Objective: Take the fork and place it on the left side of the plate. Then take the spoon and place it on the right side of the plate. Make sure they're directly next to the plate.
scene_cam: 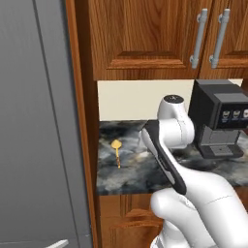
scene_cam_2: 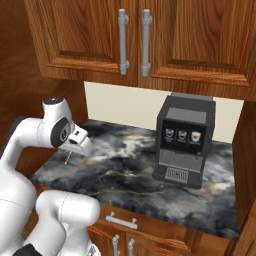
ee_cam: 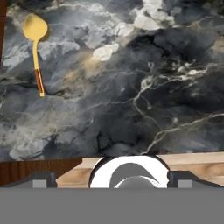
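Across the middle of the hand view, dark veined marble counter [ee_cam: 131, 109], level and unobstructed around the utensil. At the bottom edge of that view, claw [ee_cam: 114, 178] with jaws spread to their widest, gripping nothing, raised well above the stone and well apart from the utensil. In the upper left of the hand view, spoon [ee_cam: 35, 35] flat on the counter, yellow-gold bowl toward the top of the frame, thin orange-brown handle running downward; in the left base view, at the left end of the counter near the wooden side panel.

Step in hand, as judged: approach to a utensil for pick-up. For a clean grasp:
- Centre the claw over the handle, not the bowl.
- Turn the wrist so that the fingers straddle the handle across its width.
- Descend straight and slowly; a thin handle on hard stone leaves little margin, so close only once the tips reach counter level.
- Lift vertically to avoid dragging or flipping the bowl.
- Set down parallel to the plate and directly beside its rim, on the right side.

Along the top of the right base view, wall cabinets [scene_cam_2: 165, 35], doors shut, contents hidden. At centre right, black coffee machine [scene_cam_2: 185, 140], well apart from the spoon, drip grille exposed at its foot; contents impossible to tell.
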